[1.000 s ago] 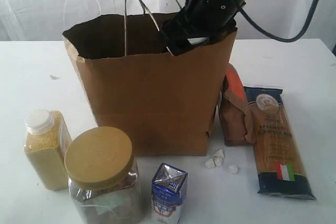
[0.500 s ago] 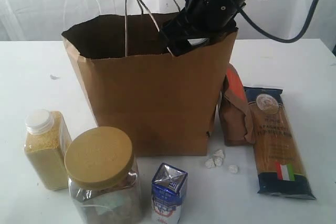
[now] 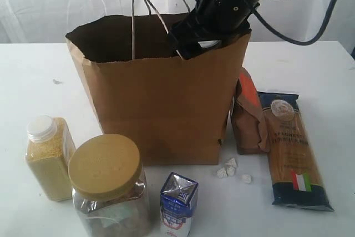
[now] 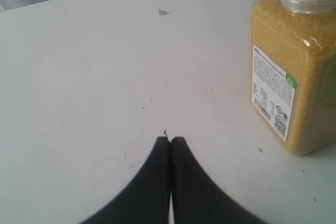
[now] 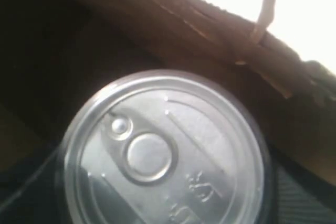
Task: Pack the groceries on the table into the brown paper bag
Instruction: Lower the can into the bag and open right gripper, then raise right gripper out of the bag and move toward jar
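The brown paper bag (image 3: 161, 109) stands open in the middle of the table (image 3: 33, 81). My right arm (image 3: 222, 9) reaches down into its mouth, so the gripper is hidden in the exterior view. In the right wrist view the gripper (image 5: 168, 203) is shut on the ring-pull can (image 5: 157, 145), inside the bag. My left gripper (image 4: 170, 140) is shut and empty over bare table, beside the yellow-grain bottle (image 4: 291, 77). In front of the bag stand that bottle (image 3: 49, 156), the tan-lidded jar (image 3: 108, 184) and the blue-white carton (image 3: 177, 203). The brown pouch (image 3: 248, 115) and spaghetti pack (image 3: 293, 148) lie to its right.
A few small white lumps (image 3: 230, 170) lie on the table by the bag's front right corner. The bag's cord handle (image 3: 145, 15) sticks up beside my right arm. A white curtain hangs behind the table.
The right arm has shifted very slightly at the bag's mouth. Everything else is still.
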`<control>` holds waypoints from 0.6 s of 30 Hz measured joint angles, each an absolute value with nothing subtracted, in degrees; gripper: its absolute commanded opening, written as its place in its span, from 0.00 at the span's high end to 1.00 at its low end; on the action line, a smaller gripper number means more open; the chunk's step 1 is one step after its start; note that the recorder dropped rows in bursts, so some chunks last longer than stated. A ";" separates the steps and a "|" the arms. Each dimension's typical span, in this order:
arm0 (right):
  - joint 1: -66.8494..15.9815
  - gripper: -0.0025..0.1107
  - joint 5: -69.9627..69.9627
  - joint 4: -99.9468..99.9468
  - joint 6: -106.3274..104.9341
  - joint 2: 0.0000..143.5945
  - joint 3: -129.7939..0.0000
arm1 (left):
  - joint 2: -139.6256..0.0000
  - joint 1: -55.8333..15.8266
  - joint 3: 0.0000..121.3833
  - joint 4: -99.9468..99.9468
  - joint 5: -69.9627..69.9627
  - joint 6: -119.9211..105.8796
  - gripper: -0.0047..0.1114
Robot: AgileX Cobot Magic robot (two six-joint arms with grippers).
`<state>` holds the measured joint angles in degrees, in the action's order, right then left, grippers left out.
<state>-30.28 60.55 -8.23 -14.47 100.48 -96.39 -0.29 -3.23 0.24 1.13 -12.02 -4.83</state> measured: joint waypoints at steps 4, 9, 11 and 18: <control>-30.28 0.23 60.22 -8.23 -14.71 100.48 -96.39 | -0.29 -3.23 0.24 1.13 -12.02 -4.83 0.96; -30.28 0.18 59.24 -8.23 -14.71 100.48 -96.39 | -0.29 -3.23 0.24 1.13 -12.02 -4.83 0.96; -30.28 0.18 59.24 -8.23 -14.71 100.48 -96.39 | -0.29 -3.23 0.24 1.13 -12.02 -4.83 0.96; -30.30 0.18 59.35 -8.23 -14.71 99.70 -96.39 | -0.29 -3.23 0.24 1.13 -12.02 -4.83 0.96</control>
